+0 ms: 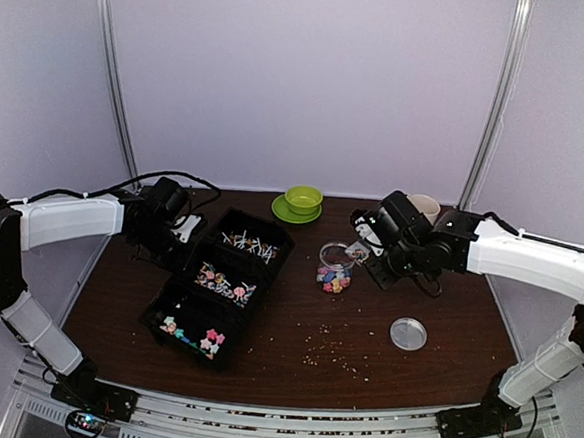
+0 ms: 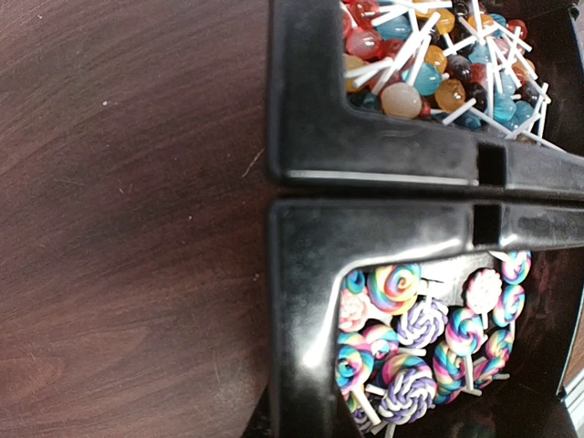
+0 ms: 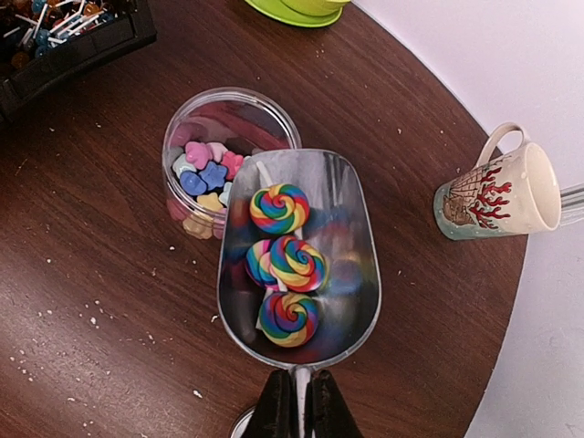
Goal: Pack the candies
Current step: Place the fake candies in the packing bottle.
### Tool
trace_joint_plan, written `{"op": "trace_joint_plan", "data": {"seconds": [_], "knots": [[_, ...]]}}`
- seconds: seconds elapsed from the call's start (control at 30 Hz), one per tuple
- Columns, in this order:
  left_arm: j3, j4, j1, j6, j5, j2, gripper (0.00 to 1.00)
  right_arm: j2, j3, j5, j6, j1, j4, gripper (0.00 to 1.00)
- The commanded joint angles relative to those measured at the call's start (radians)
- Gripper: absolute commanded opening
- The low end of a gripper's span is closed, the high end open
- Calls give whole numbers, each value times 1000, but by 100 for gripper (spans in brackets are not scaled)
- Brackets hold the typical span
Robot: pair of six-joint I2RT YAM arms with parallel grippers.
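Dark wooden counter [image 1: 116, 297] under pale walls, crumbs [image 1: 338, 355] across its near part, a round lid [image 1: 408, 333] lying loose. Further in, a black tray [image 2: 365, 151] keeps pastel candies [image 1: 192, 334] in its nearest section; more fill the clear jar [image 3: 228, 91]. The left gripper [image 1: 176, 229] sits closed beside the tray; whether it touches it I cannot tell. The right gripper [image 3: 297, 415] clamps the handle of a metal scoop [image 3: 351, 265] carrying four swirl lollipops [image 3: 290, 263], lip over the jar. Probably best: lift the handle slowly, lip centred, so sticks clear the rim. Beyond stand a mug [image 3: 502, 192] and green bowl [image 1: 303, 197]
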Motion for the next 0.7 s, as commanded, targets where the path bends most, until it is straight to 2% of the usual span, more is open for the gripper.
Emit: {"op": "trace_joint_plan", "data": {"seconds": [0.0, 0.67], "knots": [[65, 97, -1, -8, 65, -32, 0, 27, 69, 14, -19, -5, -60, 0], [67, 97, -1, -10, 69, -30, 0, 115, 219, -5, -52, 12, -231, 0]]}}
